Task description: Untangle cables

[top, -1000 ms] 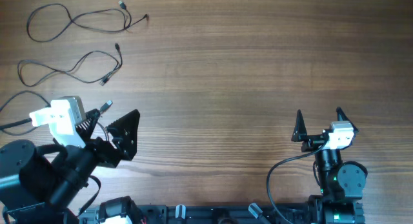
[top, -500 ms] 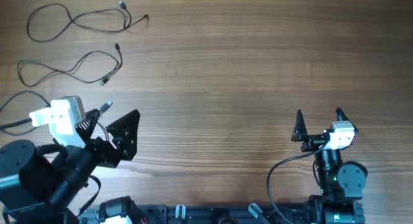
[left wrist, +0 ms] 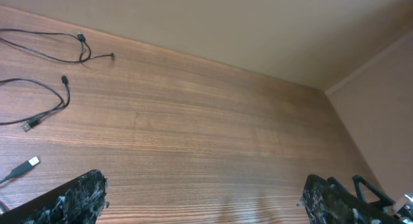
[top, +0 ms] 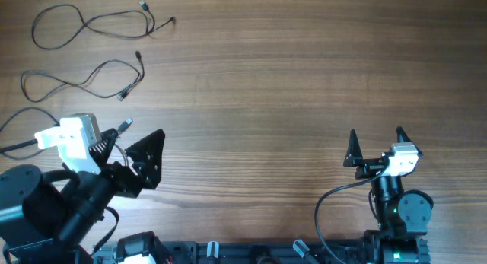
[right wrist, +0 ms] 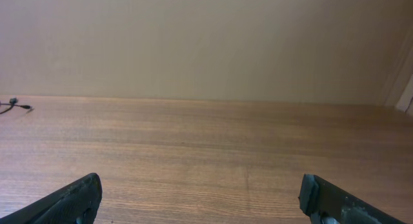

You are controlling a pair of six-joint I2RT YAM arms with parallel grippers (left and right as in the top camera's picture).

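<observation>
Separately, cables [top: 122, 95] on wooden table [top: 266, 81], both jaws spread wide.

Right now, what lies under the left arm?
A cable seems to run beneath it; its silvery plug pokes out near the left gripper. The stretch between is covered, so its path cannot be seen.

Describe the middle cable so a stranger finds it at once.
On the wooden table, look to the far left corner, where three thin dark cables lie. The middle cable is the wavy strand between the looped top cable and the bottom cable, which the left arm partly hides.
</observation>
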